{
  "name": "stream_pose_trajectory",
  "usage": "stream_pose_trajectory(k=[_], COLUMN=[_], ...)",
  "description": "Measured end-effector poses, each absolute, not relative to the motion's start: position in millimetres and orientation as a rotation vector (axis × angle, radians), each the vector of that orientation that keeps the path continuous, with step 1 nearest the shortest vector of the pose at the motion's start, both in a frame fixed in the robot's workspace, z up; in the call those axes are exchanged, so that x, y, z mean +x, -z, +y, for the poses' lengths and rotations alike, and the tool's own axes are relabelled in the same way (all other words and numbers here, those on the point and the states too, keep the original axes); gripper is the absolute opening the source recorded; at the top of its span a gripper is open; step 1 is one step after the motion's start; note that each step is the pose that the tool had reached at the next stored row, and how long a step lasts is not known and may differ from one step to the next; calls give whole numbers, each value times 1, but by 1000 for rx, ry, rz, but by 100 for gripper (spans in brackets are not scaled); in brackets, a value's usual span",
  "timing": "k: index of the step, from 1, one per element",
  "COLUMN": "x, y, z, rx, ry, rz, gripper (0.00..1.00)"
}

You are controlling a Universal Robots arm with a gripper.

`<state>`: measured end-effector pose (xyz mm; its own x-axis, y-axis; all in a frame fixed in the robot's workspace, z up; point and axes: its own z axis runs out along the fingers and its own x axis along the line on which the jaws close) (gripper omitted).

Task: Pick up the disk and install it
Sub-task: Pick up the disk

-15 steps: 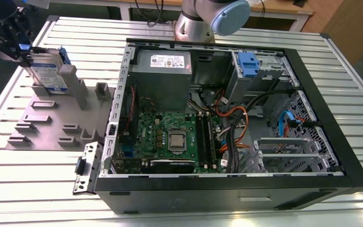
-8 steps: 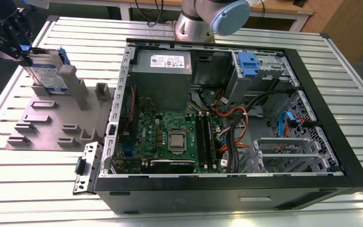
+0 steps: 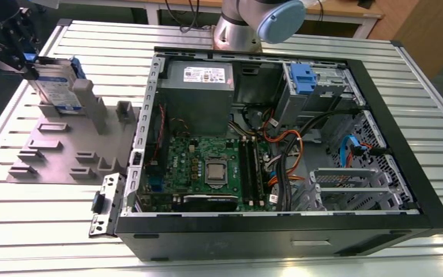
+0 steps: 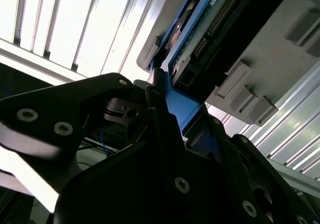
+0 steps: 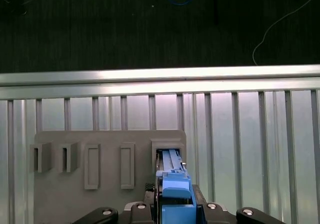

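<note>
The disk point(image 3: 56, 86), silver with a white-and-blue label and blue rails, stands on edge in a slot of the grey holder plate point(image 3: 67, 153) at the exterior view's left. My gripper point(image 3: 27, 60) sits at the disk's upper end, shut on its blue rail. In the first wrist view the blue rail of the disk point(image 5: 172, 164) runs from between my gripper's point(image 5: 176, 209) black fingers down into the holder's slot. The second wrist view looks along the gripper point(image 4: 172, 109) at the disk's point(image 4: 210, 29) circuit-board side, with the holder behind it.
An open computer case point(image 3: 406, 190) lies to the exterior view's right of the holder, with a grey power supply point(image 3: 198, 81), a green motherboard point(image 3: 206, 167), cables and a drive bay with a blue part point(image 3: 302, 75). Everything rests on a slatted aluminium table point(image 3: 21, 219). The arm's base point(image 3: 241, 29) stands behind the case.
</note>
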<state>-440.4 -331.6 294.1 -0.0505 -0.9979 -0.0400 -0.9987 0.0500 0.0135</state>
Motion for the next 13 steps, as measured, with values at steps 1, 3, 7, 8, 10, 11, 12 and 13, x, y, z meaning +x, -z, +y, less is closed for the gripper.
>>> stream_pose_trajectory(k=[1,3,7,8,10,11,12,13], x=[-440,-440,-440,-440,-440,-440,-440,-440], y=[-295,-295,-296,-296,-297,-298,-298,-298], z=[-332,-332,-332,-332,-332,-332,-332,-332], rx=[-2151,-2151,-2151,-2151,-2151,-2151,-2151,-2151], ry=[-58,-58,-58,-59,-58,-58,-58,-58], rz=[2262,2262,2262,2262,2262,2262,2262,2262], gripper=[36,36,36,36,36,36,36,36])
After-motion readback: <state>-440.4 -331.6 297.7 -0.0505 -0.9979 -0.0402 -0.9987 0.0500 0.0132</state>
